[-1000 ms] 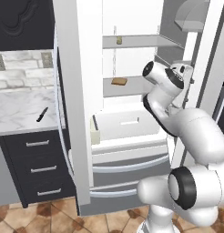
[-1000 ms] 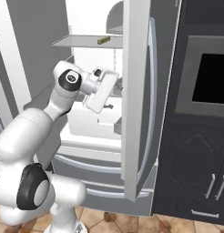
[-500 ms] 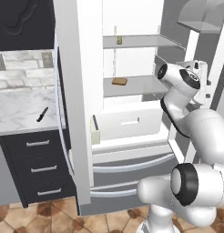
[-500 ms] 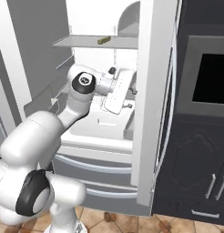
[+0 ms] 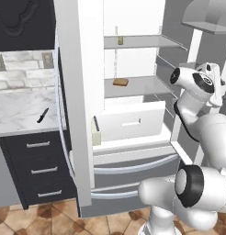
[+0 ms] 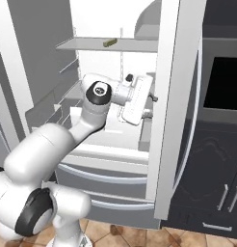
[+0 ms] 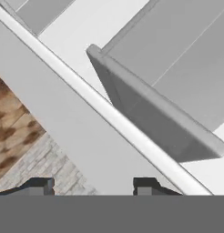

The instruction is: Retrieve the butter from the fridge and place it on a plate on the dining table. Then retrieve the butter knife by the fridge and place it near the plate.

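Fridge [image 5: 133, 124] open, centre of left base view, white interior exposed. Butter [image 5: 120, 41] on top shelf, upper centre of that frame; same stick [image 6: 109, 43] at upper left-centre of right base view, well apart from the arm. Flat brown slab [image 5: 120, 82] one shelf below, centre frame. Butter knife [image 5: 42, 115] lying on marble bench [image 5: 18, 114] at left edge, over dark drawers [image 5: 39, 170], apart from fridge door. Claw [image 6: 150, 106] seen mid-frame in right base view, pressed up beside the inner edge of the right-hand fridge door [image 6: 176, 96]. Hand view: two dark fingertips [image 7: 148, 184] at bottom, gap between them, grey door edge running diagonally across behind them. Claw state: open, not clamped on the door edge. Brown tiled floor [image 5: 36, 220] along bottom left.
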You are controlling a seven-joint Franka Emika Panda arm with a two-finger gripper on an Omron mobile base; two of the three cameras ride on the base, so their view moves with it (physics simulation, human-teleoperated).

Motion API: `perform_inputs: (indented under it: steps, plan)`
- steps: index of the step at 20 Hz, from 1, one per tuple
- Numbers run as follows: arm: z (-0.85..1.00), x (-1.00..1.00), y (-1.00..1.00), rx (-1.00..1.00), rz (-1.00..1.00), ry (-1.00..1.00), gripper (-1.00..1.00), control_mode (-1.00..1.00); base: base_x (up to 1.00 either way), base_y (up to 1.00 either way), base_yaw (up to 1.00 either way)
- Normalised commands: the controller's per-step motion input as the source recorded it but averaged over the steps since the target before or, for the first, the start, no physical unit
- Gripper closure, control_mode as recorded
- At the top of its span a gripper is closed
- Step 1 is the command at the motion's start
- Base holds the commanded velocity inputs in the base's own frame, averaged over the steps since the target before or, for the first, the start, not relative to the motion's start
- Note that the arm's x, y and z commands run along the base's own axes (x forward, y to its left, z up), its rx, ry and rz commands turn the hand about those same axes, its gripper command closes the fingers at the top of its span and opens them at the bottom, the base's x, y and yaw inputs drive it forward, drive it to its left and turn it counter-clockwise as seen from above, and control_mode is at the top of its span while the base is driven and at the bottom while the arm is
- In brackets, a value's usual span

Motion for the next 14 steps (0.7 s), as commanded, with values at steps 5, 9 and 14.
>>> perform_inputs:
  steps: [5, 9, 14]
  plan:
    - [0.01, -0.03, 0.46, 0.18, 0.0, -0.03, -1.0, -1.0, 0.0, 0.0, 0.0]
    - [0.07, 0.0, 0.68, 0.29, 0.0, -0.29, -1.0, -1.0, 0.0, 0.0, 0.0]
    - [0.0, 0.0, 0.39, 0.52, -0.08, -0.32, -1.0, -1.0, 0.0, 0.0, 0.0]
